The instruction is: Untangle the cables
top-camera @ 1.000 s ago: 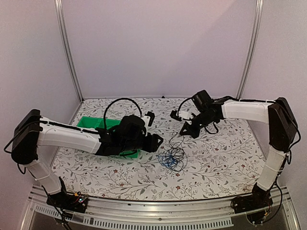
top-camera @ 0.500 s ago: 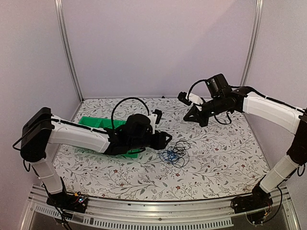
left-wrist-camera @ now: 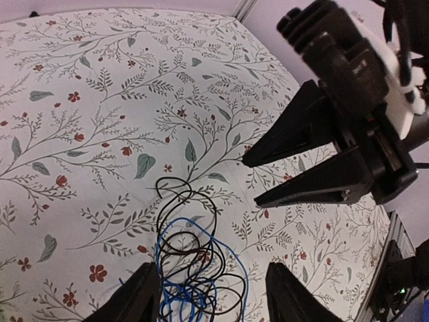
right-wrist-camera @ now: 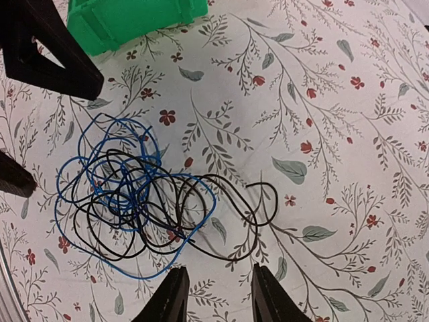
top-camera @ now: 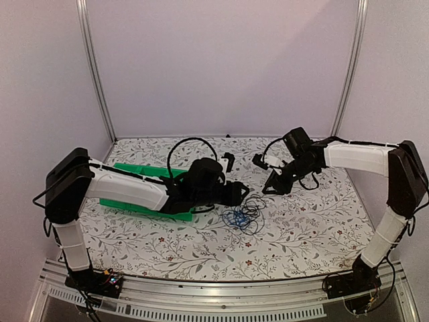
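The cables [top-camera: 242, 215] are thin blue and black wires, looped in a small snarl flat on the flowered table. In the left wrist view the cables [left-wrist-camera: 191, 261] lie just ahead of my left gripper [left-wrist-camera: 216, 303], and their near loops reach in between its spread fingers. The left gripper [top-camera: 238, 194] is open and grips nothing. My right gripper [top-camera: 271, 188] hangs open just right of the snarl. From the right wrist the cables [right-wrist-camera: 137, 194] lie up and left of the right gripper [right-wrist-camera: 218, 302], a black loop closest to it. It holds nothing.
A green bin [top-camera: 137, 176] sits on the table under the left forearm; its corner [right-wrist-camera: 134, 20] shows in the right wrist view. The right gripper's fingers [left-wrist-camera: 315, 191] point at the snarl from the right. Metal frame posts stand at the back corners.
The right gripper, shut a second ago with a black strand pulled up, rose, came back down and opened; the strand lies on the table. The left gripper reached right up to the snarl.
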You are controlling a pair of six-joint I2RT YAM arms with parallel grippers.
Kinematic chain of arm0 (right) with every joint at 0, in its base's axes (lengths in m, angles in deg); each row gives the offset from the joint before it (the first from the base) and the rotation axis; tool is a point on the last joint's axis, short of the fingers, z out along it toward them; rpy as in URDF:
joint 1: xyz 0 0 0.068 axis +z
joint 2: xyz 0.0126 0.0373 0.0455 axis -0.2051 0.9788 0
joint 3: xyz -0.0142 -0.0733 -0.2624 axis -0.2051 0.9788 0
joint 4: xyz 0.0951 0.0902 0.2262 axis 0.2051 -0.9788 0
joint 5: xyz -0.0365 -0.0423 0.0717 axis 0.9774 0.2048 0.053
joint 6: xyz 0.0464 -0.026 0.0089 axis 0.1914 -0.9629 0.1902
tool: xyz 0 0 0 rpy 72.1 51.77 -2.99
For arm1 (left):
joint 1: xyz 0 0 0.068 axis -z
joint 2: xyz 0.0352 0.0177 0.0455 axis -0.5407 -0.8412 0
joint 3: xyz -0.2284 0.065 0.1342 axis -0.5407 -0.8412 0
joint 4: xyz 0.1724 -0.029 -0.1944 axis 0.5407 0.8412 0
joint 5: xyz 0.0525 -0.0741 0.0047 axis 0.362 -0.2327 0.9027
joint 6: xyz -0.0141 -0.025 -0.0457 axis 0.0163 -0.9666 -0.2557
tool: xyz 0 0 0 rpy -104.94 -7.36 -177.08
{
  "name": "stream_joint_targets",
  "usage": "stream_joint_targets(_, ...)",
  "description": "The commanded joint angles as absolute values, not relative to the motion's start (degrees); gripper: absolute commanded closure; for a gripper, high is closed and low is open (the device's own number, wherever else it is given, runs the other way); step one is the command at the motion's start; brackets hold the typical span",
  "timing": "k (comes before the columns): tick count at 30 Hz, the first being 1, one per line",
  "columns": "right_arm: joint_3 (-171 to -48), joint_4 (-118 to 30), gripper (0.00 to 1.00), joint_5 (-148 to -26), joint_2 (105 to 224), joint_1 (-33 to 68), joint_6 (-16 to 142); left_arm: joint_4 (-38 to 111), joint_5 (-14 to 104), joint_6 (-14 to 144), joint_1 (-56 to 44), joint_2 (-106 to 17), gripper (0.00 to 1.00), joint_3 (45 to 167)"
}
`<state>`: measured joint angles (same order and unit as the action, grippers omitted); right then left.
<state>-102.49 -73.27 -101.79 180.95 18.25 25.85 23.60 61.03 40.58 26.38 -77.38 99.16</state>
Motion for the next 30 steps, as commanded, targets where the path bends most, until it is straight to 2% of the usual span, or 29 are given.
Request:
stream_joint_targets(1,-102.06,-69.37,0.62,-99.74,184.64,18.49,22.5,23.8,59.6,38.44,26.86,-78.05,0.45,99.3)
stream_joint_targets(15,-106.49,-67.42,0.59,-96.87,196.35,20.56,18.38,21.47,59.26,34.49,26.77,-74.23,0.45,92.23)
stream_joint_targets(17,-107.61,-66.87,0.65,-95.62,198.04,20.54,19.18,21.39,59.26,34.31,26.77,-74.23,0.45,91.99)
stream_joint_targets(21,-107.41,-65.44,0.84,-94.26,198.45,20.52,21.38,21.0,58.48,34.34,26.79,-75.22,0.45,92.64)
stream_joint_targets(26,-105.57,-63.59,0.97,-93.95,194.32,20.52,22.96,21.19,58.17,35.1,26.84,-76.97,0.45,94.67)
stream_joint_targets(29,-104.66,-62.48,0.97,-93.62,192.22,20.56,23.35,20.92,58.03,35.14,26.82,-77.37,0.45,95.09)
stream_joint_targets(30,-104.43,-62.39,0.89,-93.92,191.92,20.57,23.21,20.73,58.01,35.03,26.83,-77.38,0.46,94.99)
